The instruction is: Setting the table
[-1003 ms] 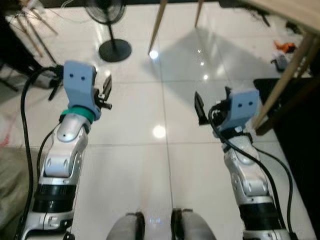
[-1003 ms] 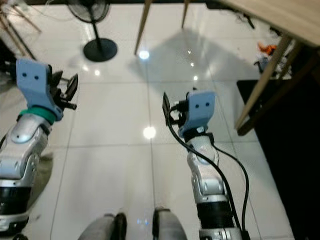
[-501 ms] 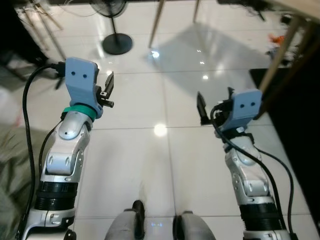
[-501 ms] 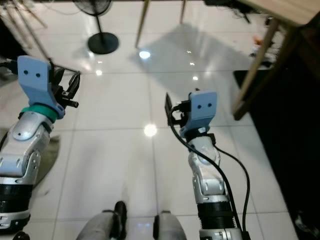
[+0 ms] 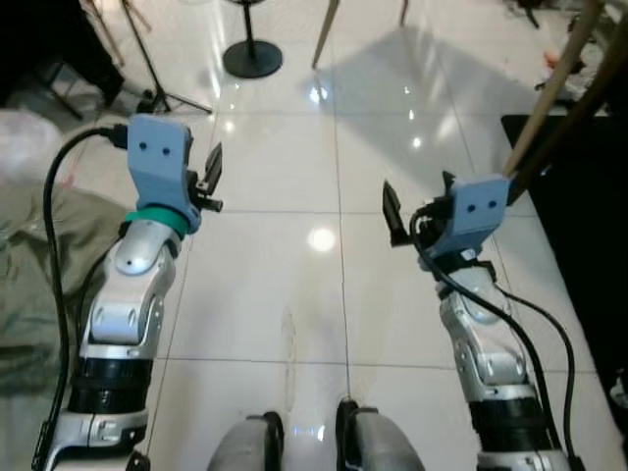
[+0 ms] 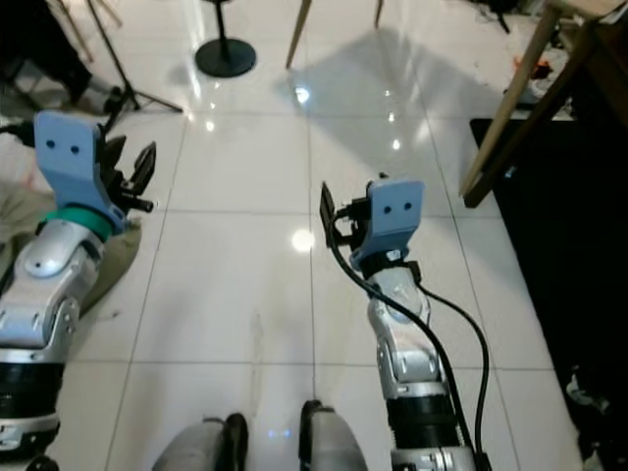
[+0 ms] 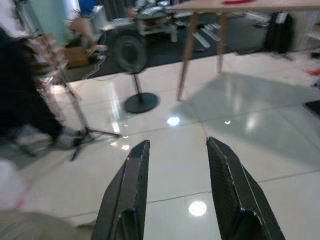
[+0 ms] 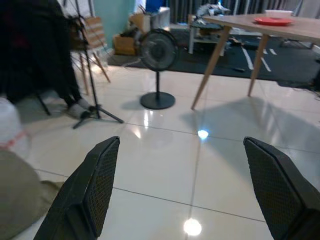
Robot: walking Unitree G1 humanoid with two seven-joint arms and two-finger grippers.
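I walk with both hands empty, left gripper [image 7: 176, 192] and right gripper [image 8: 185, 187] fingers apart; the red plate [image 8: 272, 21] sits on the wooden table [image 8: 240, 22] far ahead, and I am stepping back from it

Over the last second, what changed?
The whole picture has shifted, so the camera moved, not the things: the fan's base and the wooden table legs now sit elsewhere in frame, and a grey-green cloth on the floor shows at the robot's left. Both arms stay raised over the tiles, left hand and right hand open and empty as before.
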